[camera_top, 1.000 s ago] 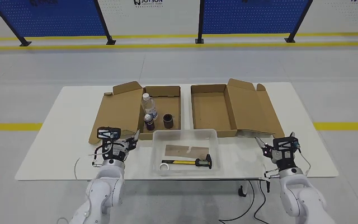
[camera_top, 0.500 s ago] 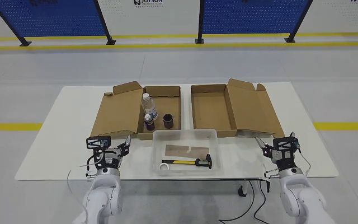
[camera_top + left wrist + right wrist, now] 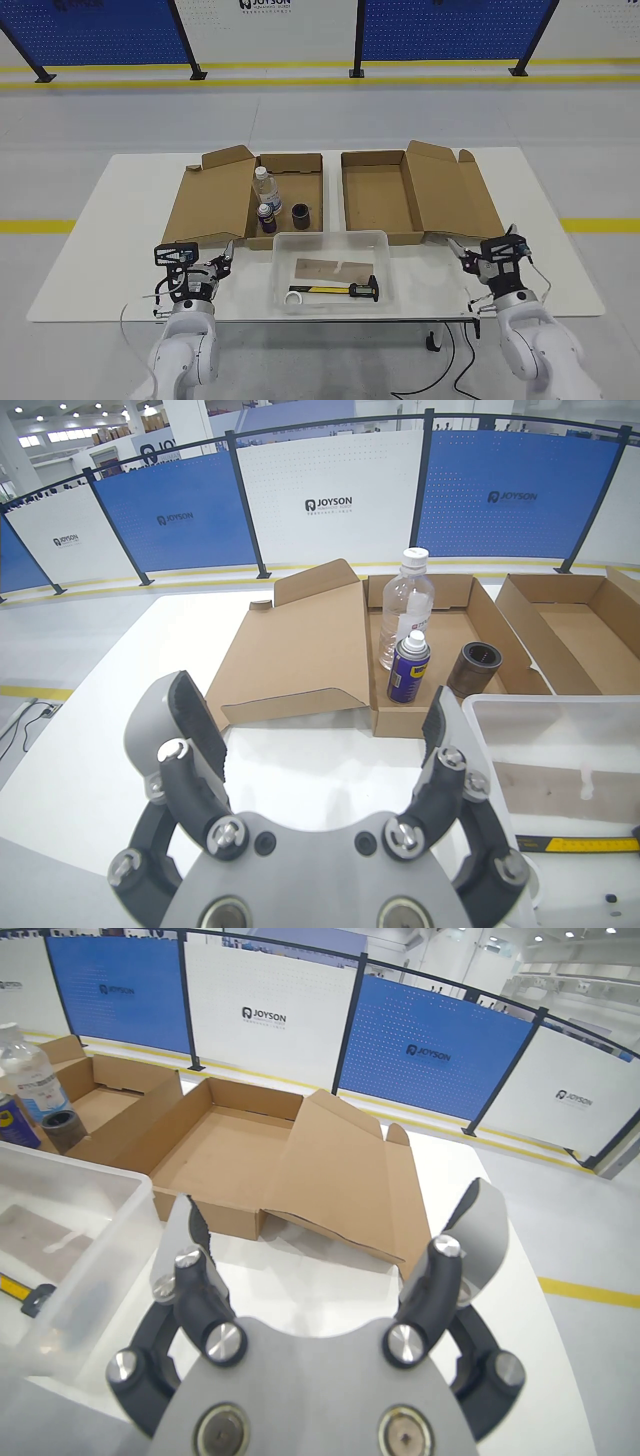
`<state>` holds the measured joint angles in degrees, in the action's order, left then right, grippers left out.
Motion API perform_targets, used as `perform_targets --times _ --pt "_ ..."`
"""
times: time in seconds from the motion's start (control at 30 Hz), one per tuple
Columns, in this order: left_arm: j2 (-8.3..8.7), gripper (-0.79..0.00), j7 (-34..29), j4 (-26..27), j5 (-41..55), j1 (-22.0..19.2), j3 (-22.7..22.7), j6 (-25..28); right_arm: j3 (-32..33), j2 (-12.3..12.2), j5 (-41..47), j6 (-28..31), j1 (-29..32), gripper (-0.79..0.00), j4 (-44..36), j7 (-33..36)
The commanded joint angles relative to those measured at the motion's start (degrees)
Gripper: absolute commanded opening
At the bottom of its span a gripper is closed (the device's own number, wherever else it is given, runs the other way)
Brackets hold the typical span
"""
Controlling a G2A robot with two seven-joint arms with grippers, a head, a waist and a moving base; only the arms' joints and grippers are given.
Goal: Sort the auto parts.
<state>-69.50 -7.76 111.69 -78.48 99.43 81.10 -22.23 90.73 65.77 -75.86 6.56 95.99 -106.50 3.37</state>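
The left gripper and the right gripper are wide open, holding nothing. The blue spray can has a yellow label.

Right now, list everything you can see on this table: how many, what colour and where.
table: one, white, under everything
left box: one, brown, open, at the back
right box: one, brown, open, beside it
bottle: one, clear, upright in left box
spray can: one, blue, upright in front of bottle
cylinder: one, dark, beside can
bin: one, clear, near edge, centre
measuring tool: one, yellow and black, in bin
sheet: one, brown, in bin
left claw: one, open, left of bin
right claw: one, open, right of bin
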Motion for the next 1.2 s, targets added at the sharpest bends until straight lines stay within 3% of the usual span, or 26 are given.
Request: perform_targets --times 0.0,0.53,0.8,1.17 --pt "0.00 0.000 0.00 0.00 0.00 0.00 0.00 0.00 -0.51 -0.14 -0.50 2.94 -1.59 0.000 -1.27 2.77" --pt "0.00 0.000 0.00 0.00 0.00 0.00 0.00 0.00 -7.88 -0.44 12.84 18.32 -14.78 0.000 -6.43 31.50" --pt "0.00 0.000 0.00 0.00 0.00 0.00 0.00 0.00 -11.05 -0.39 20.75 17.75 -21.14 0.000 -3.06 42.95" --pt "0.00 0.000 0.00 0.00 0.00 0.00 0.00 0.00 -13.00 -0.66 23.56 18.42 -34.77 0.000 5.60 53.84"
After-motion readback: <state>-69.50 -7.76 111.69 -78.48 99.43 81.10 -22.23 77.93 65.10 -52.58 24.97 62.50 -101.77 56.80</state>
